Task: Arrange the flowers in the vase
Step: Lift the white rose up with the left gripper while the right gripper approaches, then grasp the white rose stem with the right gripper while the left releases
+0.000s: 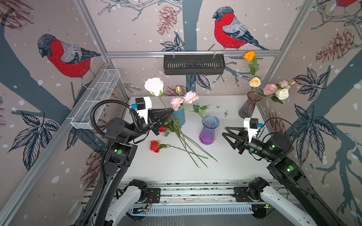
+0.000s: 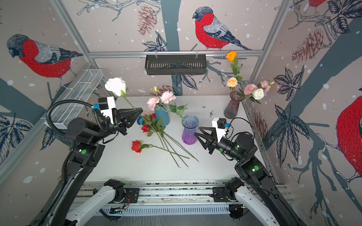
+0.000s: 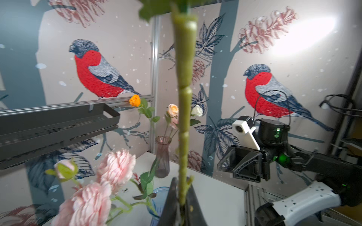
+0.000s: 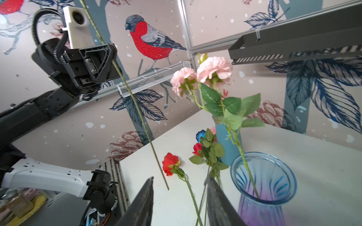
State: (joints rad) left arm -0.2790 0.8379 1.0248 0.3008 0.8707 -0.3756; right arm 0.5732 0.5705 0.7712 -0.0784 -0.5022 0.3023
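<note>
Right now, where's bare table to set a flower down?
Free: white tabletop between the loose flower stems and the front metal rail; between purple glass vase and smoky glass vase. Crowded: around those stems, beside teal vase.

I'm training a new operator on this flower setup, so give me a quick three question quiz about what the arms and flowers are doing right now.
1. Which flower is the left gripper holding up by its stem? A) sunflower B) white rose C) purple tulip
2. True or false: the right gripper has open jaws with nothing between them.
3. Which vase holds the stem of the pink carnations?

Key: 1 B. 2 True. 3 The purple glass vase.
</note>
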